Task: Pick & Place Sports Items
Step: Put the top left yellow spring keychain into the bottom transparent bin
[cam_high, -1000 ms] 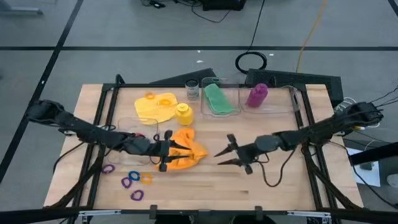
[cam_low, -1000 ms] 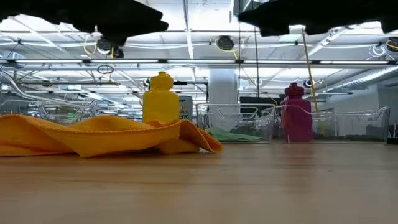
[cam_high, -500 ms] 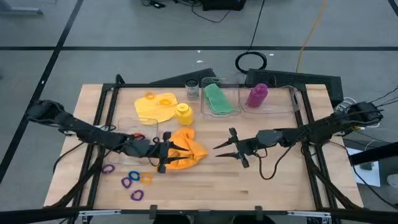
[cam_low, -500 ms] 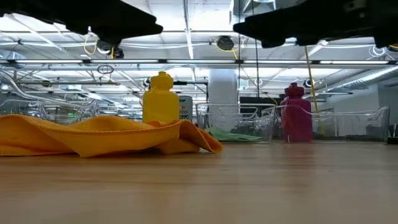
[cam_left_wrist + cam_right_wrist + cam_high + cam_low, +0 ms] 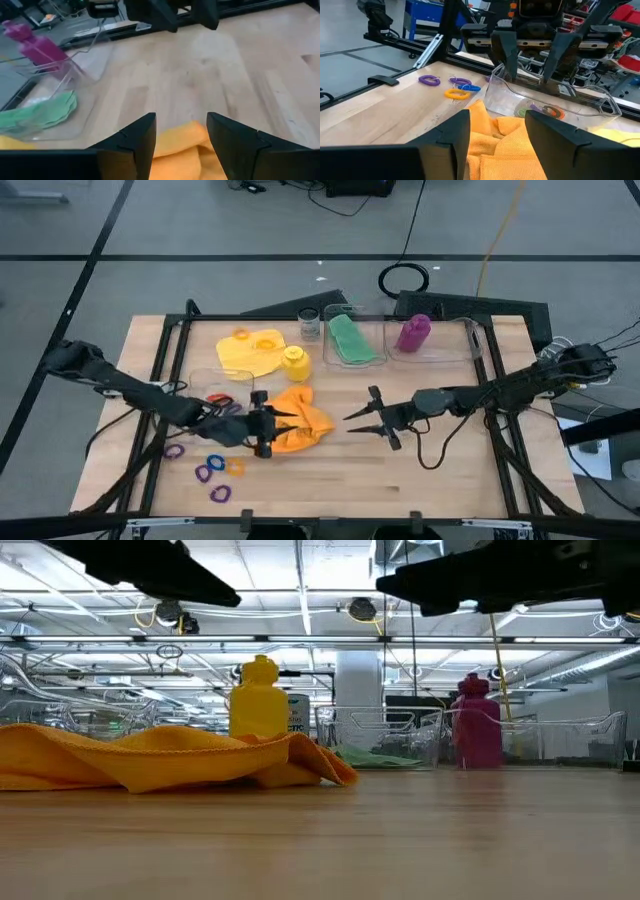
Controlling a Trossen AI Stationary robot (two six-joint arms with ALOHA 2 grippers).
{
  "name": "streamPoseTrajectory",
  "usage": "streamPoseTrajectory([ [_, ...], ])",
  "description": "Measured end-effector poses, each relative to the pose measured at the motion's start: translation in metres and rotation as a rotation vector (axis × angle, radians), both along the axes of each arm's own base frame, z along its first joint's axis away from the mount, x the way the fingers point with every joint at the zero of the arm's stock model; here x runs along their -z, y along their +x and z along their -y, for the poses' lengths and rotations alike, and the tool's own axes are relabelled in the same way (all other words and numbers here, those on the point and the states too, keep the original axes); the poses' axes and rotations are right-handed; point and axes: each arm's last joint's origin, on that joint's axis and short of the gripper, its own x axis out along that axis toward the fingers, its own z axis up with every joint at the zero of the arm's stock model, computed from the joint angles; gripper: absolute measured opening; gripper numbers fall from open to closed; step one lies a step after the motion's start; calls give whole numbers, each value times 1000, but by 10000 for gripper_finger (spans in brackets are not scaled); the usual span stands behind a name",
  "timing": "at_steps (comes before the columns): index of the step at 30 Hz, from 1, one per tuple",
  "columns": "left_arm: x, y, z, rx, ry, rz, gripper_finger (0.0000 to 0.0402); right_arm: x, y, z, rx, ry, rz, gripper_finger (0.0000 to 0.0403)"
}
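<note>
I am holding my left claw (image 5: pixel 268 423) above the rumpled orange cloth (image 5: pixel 300 422) near the middle of the wooden surface (image 5: pixel 440 470), its dark fingers spread wide over the soft, folded fabric. In the left wrist view the two blunt fingers (image 5: pixel 135 142) are framing the cloth's near fold. I am holding my right claw (image 5: pixel 362 422) just beside that cloth on its far-from-left side, fingers likewise parted wide and pointing at it, apart from the fabric.

The yellow bottle (image 5: pixel 294 362) is standing upright just behind the orange cloth, toward the surface's back edge. The flat yellow cloth (image 5: pixel 248 353) is lying beside it, toward the back left corner. The green cloth (image 5: pixel 351 340) is lying folded in a clear plastic box (image 5: pixel 330 355) at the back edge, and the purple bottle (image 5: pixel 413 333) is standing in the neighbouring clear box (image 5: pixel 465 345). Small purple, blue and orange elastic rings (image 5: pixel 212 471) are lying scattered near the front left corner.
</note>
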Motion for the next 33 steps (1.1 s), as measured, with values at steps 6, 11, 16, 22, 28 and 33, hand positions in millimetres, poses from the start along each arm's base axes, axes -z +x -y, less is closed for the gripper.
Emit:
streamPoseTrajectory([
  [6,-3,2,-8,-95,40,29,147,0,0,0,0,0,0,134],
  [11,-28,-10,-24,-238,55,131,147,0,0,0,0,5,-2,134],
  [16,-61,-35,-54,-321,-1,212,147,0,0,0,0,18,-5,134],
  [22,-88,-72,-99,-407,-61,263,147,1,0,1,5,12,-11,134],
  [28,-91,-92,-143,-576,-86,233,147,1,2,9,31,11,-11,134],
  [33,-79,-91,-180,-669,-160,141,147,1,4,16,56,43,-18,134],
])
